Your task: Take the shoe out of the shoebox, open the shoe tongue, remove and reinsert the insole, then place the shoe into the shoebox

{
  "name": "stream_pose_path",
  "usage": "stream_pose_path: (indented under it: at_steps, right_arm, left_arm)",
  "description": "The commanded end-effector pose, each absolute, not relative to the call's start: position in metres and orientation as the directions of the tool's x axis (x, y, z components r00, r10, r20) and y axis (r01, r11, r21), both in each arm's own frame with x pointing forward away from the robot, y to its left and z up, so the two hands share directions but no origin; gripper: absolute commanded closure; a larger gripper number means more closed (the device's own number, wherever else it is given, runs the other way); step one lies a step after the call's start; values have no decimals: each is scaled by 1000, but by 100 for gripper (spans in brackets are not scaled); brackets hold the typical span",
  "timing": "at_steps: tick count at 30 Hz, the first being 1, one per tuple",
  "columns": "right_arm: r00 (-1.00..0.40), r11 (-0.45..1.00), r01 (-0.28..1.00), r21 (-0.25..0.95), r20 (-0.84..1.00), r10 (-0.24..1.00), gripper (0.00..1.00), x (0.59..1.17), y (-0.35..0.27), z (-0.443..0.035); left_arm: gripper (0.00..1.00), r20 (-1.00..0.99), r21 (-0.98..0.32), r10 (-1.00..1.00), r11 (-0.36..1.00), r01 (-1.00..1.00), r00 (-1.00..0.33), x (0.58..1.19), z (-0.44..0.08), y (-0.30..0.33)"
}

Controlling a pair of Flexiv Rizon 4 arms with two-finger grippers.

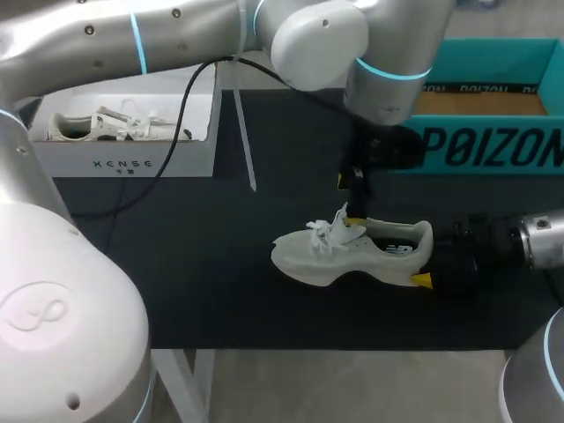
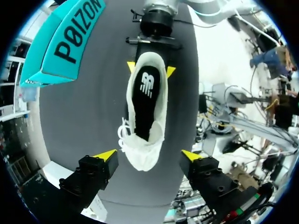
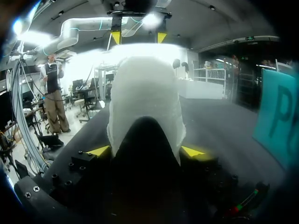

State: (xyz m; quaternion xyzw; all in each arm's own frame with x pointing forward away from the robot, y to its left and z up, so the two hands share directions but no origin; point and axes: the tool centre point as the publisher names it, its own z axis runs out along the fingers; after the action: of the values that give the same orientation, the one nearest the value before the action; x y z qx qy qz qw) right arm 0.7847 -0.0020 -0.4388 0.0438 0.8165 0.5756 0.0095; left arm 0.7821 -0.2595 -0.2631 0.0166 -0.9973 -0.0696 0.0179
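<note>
Starting at the far left, a white shoebox (image 1: pixel 132 163) sits on the table (image 1: pixel 220 291), small dark lettering on its front wall, and another white laced shoe (image 1: pixel 106 126) lies inside. A black cable (image 1: pixel 172 145) droops from my left arm across that box's front. That arm reaches past the middle, and the left hand (image 2: pixel 148 156) hangs above the middle of the shoe (image 1: pixel 352 251), fingers spread wide, released, holding nothing. The shoe stands on its sole mid-table, toe to the left, laces loose. Its dark insole (image 2: pixel 145 93) lies inside it and shows a white logo. At the heel, the right hand (image 3: pixel 145 150) is clenched on the shoe, a yellow tip on either side. Behind it stands a teal box (image 1: pixel 493 145) with bold dark print along its wall and a brown cardboard floor showing.
</note>
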Motion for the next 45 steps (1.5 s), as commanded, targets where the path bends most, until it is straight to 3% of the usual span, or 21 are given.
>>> stream_pose_path:
  at_steps: [1, 11, 45]
  right_arm:
    - [-996, 336, 62, 940, 36, 85, 100, 785, 0, -444]
    - [-996, 336, 62, 940, 36, 85, 100, 785, 0, -444]
    - [-996, 336, 62, 940, 36, 85, 100, 785, 0, -444]
  left_arm:
    - [100, 7, 262, 1, 965, 3, -1000, 781, -260, -288]
    - [100, 8, 253, 11, 967, 13, -1000, 774, -285, -322]
    - [100, -26, 214, -103, 971, -106, -994, 763, -359, -310]
